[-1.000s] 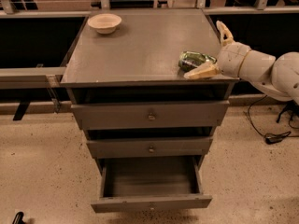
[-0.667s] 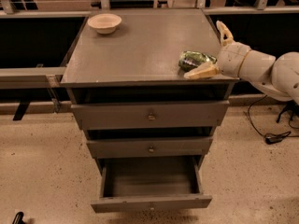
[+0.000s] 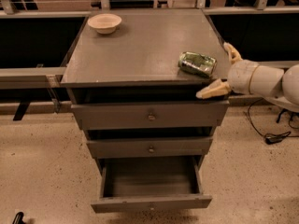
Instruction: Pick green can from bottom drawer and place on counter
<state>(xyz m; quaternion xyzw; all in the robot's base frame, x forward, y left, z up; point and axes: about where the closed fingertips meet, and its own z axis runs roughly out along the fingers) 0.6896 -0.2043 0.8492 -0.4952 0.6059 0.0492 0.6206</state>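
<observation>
Gripper backed off green can, fingers apart, arm horiz at counter rt edge.

the counter offers a wide bare stretch across its middle and front left. only two things stand on it: a cream bowl at the far left corner and the green can lying on its side near the right edge, well apart. the gripper blocks that right edge, fingers spread wide on either side of the can's end. the bottom drawer is pulled out, its bare floor open from above; the two upper drawers are shut above it.
</observation>
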